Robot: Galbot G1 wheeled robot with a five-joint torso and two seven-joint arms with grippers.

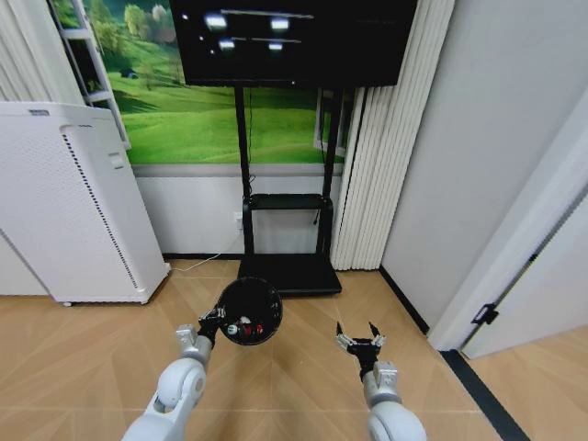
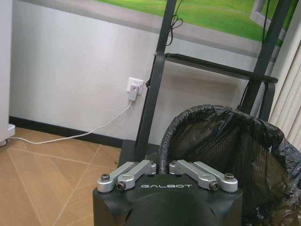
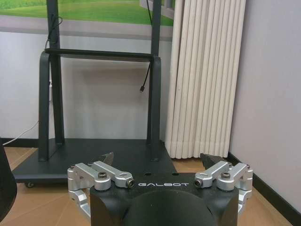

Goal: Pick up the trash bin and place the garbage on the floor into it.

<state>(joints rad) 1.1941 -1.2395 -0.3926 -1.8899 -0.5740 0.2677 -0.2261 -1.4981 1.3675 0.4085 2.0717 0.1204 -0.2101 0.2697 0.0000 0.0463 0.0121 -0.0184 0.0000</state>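
Observation:
The trash bin (image 1: 250,310), black, round and lined with a black bag, hangs above the floor (image 1: 83,349), held at its rim by my left gripper (image 1: 213,320). Small red and white pieces of garbage (image 1: 246,327) lie inside it. In the left wrist view the left gripper (image 2: 162,162) is shut on the rim of the trash bin (image 2: 221,141). My right gripper (image 1: 358,335) hovers to the right of the bin, open and holding nothing. In the right wrist view the right gripper (image 3: 157,160) is spread wide, and the bin's side (image 3: 4,188) shows at the frame's edge.
A black TV-stand base (image 1: 289,273) lies just beyond the bin, with the TV (image 1: 289,41) above. A white perforated appliance (image 1: 64,202) stands at the left. Pleated curtains (image 1: 377,165), a wall and a door frame (image 1: 514,266) close the right side. A black floor strip (image 1: 473,390) runs there.

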